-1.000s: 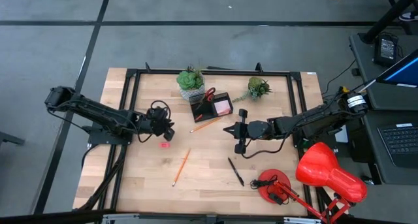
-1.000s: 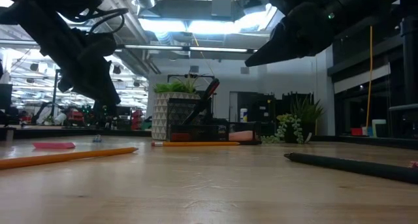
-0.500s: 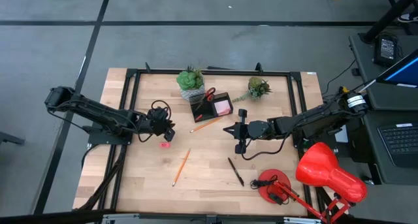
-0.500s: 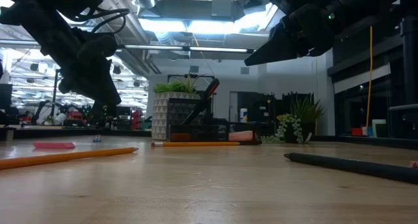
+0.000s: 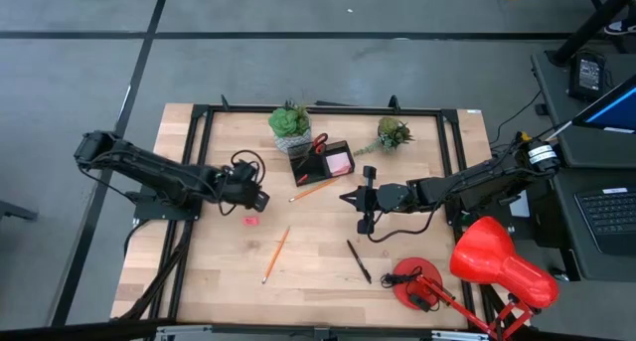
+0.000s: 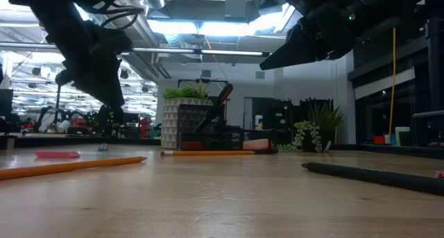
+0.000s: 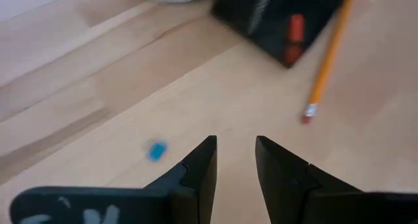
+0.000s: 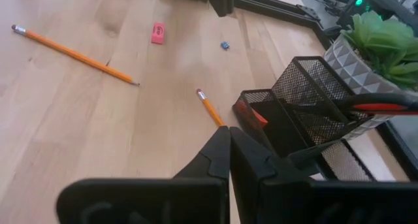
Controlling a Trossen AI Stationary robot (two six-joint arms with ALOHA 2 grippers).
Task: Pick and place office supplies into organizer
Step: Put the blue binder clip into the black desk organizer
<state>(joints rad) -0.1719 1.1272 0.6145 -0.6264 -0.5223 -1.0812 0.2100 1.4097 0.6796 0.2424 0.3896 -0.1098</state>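
Note:
The black mesh organizer (image 5: pixel 320 162) stands at the far middle of the table. It holds red-handled scissors (image 5: pixel 319 142) and a pink sticky pad (image 5: pixel 339 163). One orange pencil (image 5: pixel 314 189) lies just in front of it, and another (image 5: pixel 275 254) lies nearer the front edge. A black pen (image 5: pixel 359 260) lies to the right of that second pencil. A pink eraser (image 5: pixel 250 221) rests flat on the wood. My left gripper (image 5: pixel 256 196) hovers open just beyond the eraser, with nothing between its fingers (image 7: pixel 202 168). My right gripper (image 5: pixel 348 195) hangs shut above the table's middle, pointing left past the front of the organizer (image 8: pixel 294 113).
Two potted plants (image 5: pixel 290 125) (image 5: pixel 393 134) flank the organizer at the far edge. A red desk lamp (image 5: pixel 497 261) with its base (image 5: pixel 415 284) fills the near right corner. A tiny blue bit (image 7: pixel 157 150) lies on the wood. Black frame rails (image 5: pixel 199 162) run along the table's sides.
My left gripper has risen a little above the table and tipped, its fingers staying the same distance apart. The supplies lie where they were.

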